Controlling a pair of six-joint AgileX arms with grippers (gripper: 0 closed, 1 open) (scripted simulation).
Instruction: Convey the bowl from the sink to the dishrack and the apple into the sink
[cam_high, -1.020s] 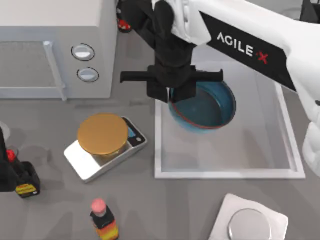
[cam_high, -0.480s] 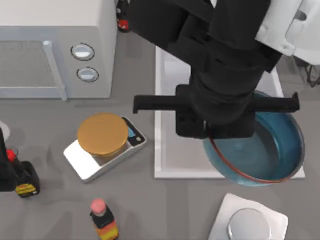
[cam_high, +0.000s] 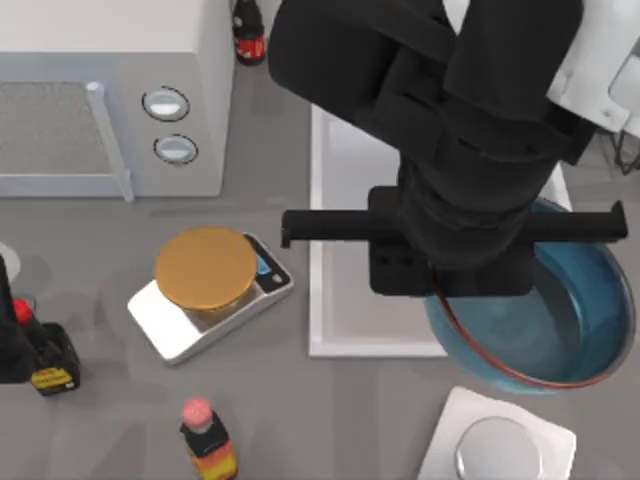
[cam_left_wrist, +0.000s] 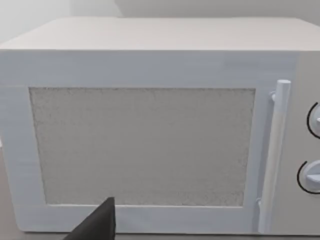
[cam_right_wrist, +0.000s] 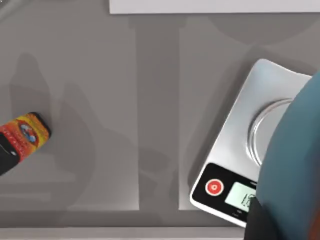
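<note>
— Where's the right arm?

— High up, close under the top camera: bulky black wrist pointing down, right gripper (cam_high: 447, 296) with jaws clamped on the reddish-brown rim of the glossy blue bowl (cam_high: 560, 335).

— And the left arm?

— Parked at the counter's left edge, left gripper (cam_high: 12, 345) low by the top view's left border.

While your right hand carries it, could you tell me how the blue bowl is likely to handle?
The bowl looks glossy, so it may slip in the right hand, which grips just one rim edge. Held so, it might tilt. It seems rigid.
</note>
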